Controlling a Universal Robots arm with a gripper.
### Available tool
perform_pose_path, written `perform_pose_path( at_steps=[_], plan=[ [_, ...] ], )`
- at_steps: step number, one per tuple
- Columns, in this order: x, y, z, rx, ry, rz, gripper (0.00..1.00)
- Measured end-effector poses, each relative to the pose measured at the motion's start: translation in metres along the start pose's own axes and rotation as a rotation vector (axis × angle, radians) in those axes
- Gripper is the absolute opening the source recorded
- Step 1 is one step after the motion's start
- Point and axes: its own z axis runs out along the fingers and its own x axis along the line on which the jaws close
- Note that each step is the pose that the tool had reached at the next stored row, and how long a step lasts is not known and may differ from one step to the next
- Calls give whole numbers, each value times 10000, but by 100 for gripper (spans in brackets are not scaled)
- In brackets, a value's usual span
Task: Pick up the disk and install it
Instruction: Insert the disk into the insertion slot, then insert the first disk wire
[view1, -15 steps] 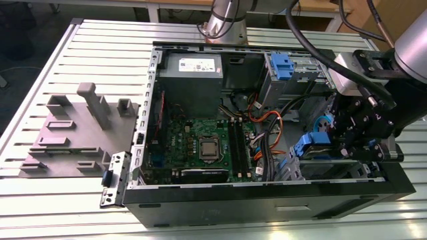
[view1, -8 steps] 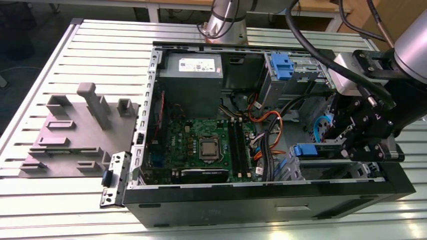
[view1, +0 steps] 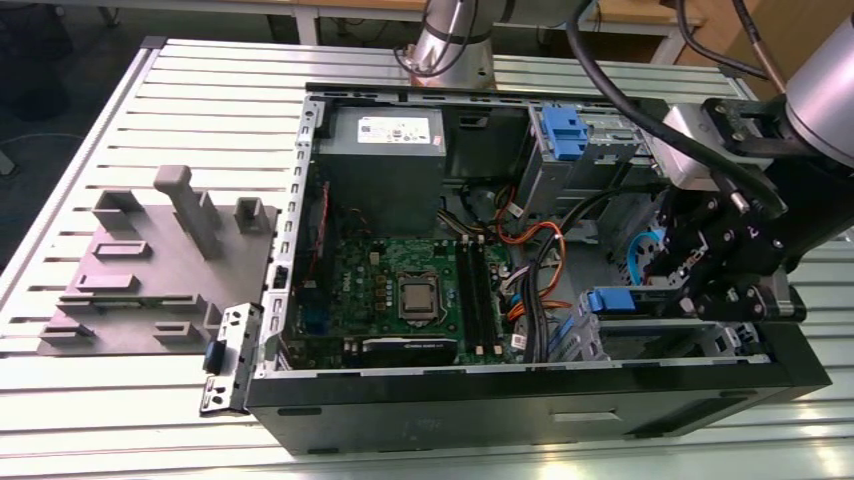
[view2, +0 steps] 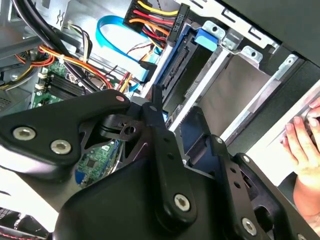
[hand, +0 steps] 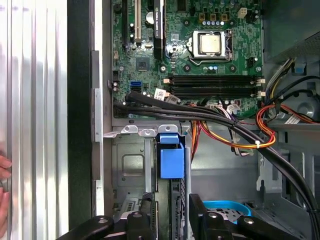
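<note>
The disk (hand: 170, 200) stands on edge in the drive bay of the open computer case (view1: 534, 385), at the exterior view's right. A blue latch (hand: 170, 157) caps the end of it that I see in the first wrist view, and this also shows in the exterior view as the blue latch (view1: 611, 298). My black gripper (view1: 694, 285) hangs over that bay. In both wrist views its fingers (hand: 137, 225) sit on either side of the disk (view2: 187, 137) and look pressed against it. The gripper (hand: 170, 222) (view2: 184, 131) hides the disk's far end.
A motherboard (view1: 400, 290), a grey power-supply box (view1: 380, 150) and bundles of orange, yellow and black cables (hand: 235, 135) fill the case. A second blue latch (view1: 561, 130) sits at the upper bay. A grey fixture (view1: 147, 260) lies on the slatted table. A person's hand (view2: 305, 145) rests beside the case.
</note>
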Motion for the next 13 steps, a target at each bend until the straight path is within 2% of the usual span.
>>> perform_pose_path(
  at_steps=[13],
  plan=[
    [-2, 1, -47, 0, 0, 0, 42]
  ],
)
